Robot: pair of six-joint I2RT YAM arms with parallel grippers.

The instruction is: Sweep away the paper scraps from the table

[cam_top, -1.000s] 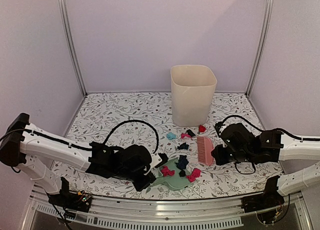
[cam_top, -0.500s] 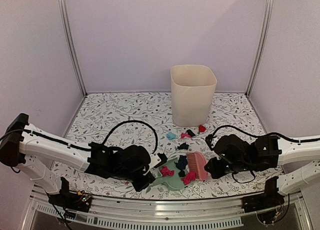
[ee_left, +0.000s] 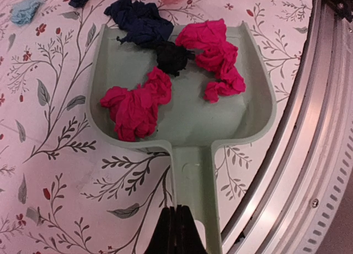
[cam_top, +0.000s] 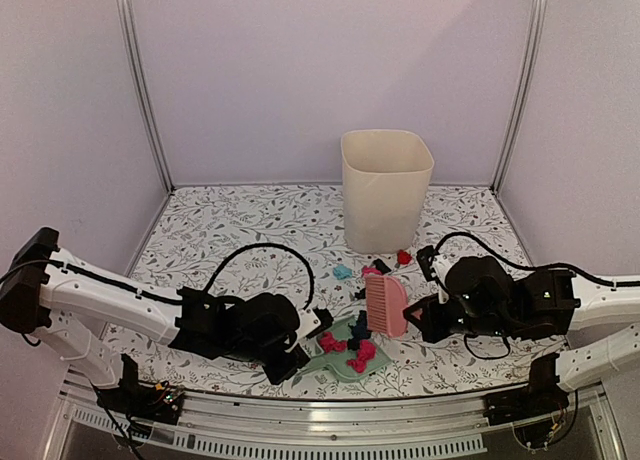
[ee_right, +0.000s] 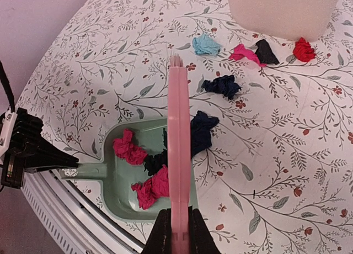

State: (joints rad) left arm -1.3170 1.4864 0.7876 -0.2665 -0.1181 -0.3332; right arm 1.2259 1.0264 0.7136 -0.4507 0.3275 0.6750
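Where the paper scraps (ee_right: 222,85) lie: partly in the mint-green dustpan (ee_left: 259,99), partly loose on the table (cam_top: 230,230).
In the pan: two magenta wads (ee_left: 135,105) and a small black wad (ee_left: 172,56).
At the pan's mouth: a navy wad (ee_left: 140,25), half over the lip.
Loose near the cream bin (cam_top: 385,185): a teal wad (ee_right: 207,44), a pink wad (ee_right: 242,52), a black wad (ee_right: 266,51) and a red wad (ee_right: 303,48); another navy one lies between these and the pan.
Left gripper (ee_left: 176,212): fingers pinched tight on the pan's handle (ee_left: 193,176), close to the metal rail (ee_left: 298,171).
Right gripper (ee_right: 177,221): clamped on the pink comb-like brush (ee_right: 179,143).
Brush: seen edge-on from the wrist, just beside the pan's open end; whether its bristles touch the table cannot be told.
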